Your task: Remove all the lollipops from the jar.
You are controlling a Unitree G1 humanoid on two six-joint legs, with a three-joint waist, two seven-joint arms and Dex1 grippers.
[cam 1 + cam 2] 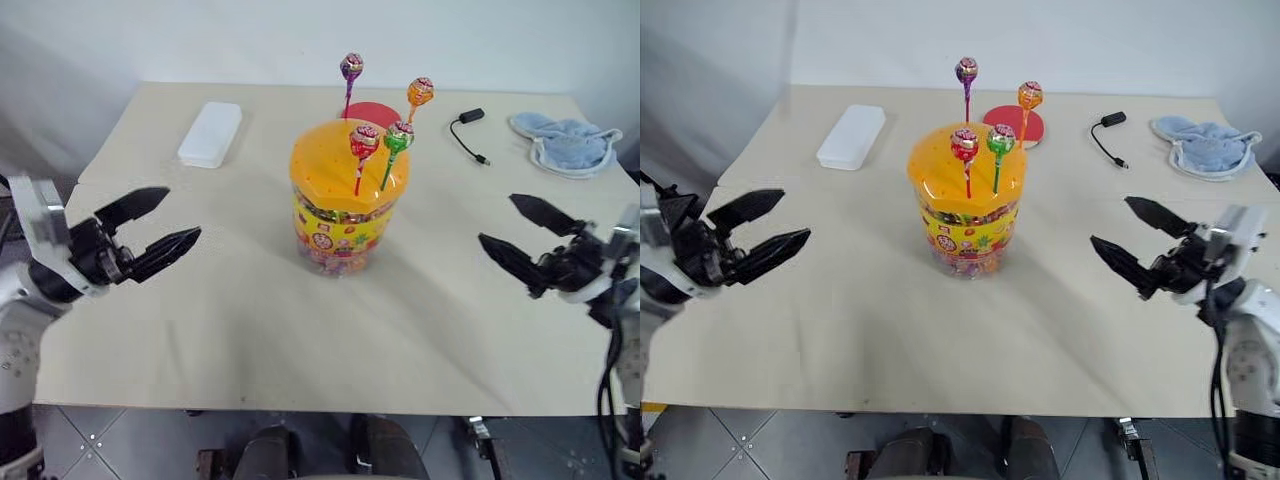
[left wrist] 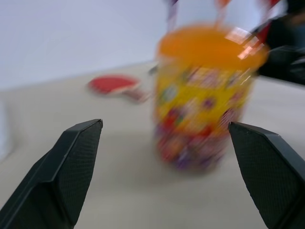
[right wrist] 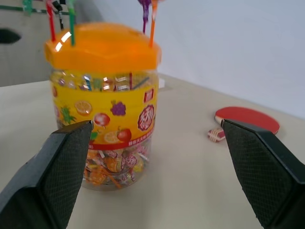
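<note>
Beige worktop [image 1: 250, 330], white wall behind. Jar [image 1: 346, 205], centre: four lollipops [image 1: 364, 140] upright, sticks pushed through lid holes, heads exposed for plucking. Left gripper [image 1: 160, 228] and right gripper [image 1: 515, 232]: near corners, flanking jar, well apart from it, fingers spread wide, empty, apparently staged for approach

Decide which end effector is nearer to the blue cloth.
Right. The right end effector hangs open over the table's right edge, with the blue cloth just beyond it at the far right corner. The left end effector is across the table, past the jar.
</note>
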